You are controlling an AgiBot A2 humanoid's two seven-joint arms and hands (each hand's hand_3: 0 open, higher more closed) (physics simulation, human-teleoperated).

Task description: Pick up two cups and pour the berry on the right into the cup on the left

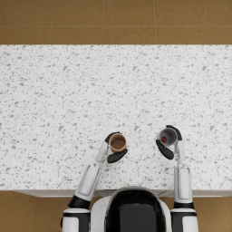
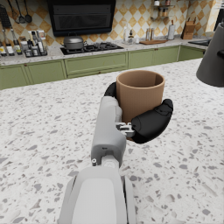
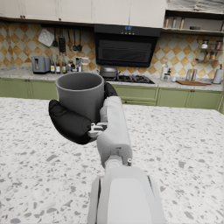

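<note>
My left hand (image 1: 114, 153) grips a brown cup (image 1: 118, 142) upright near the table's front middle; in the left wrist view the brown cup (image 2: 139, 94) sits in the dark fingers (image 2: 153, 120), and its inner wall is visible there. My right hand (image 1: 166, 146) holds a grey cup (image 1: 168, 136) upright to the right of the brown one, with a red berry (image 1: 164, 139) inside. The grey cup (image 3: 81, 94) shows wrapped by the right hand (image 3: 72, 120) in the right wrist view. An edge of the grey cup (image 2: 213, 59) also shows in the left wrist view.
The speckled white table (image 1: 68, 99) stretches far and wide beyond both cups, with brown floor (image 1: 113, 20) past its far edge. A kitchen counter with a stove (image 2: 85, 46) and green cabinets (image 3: 26, 87) stands in the background.
</note>
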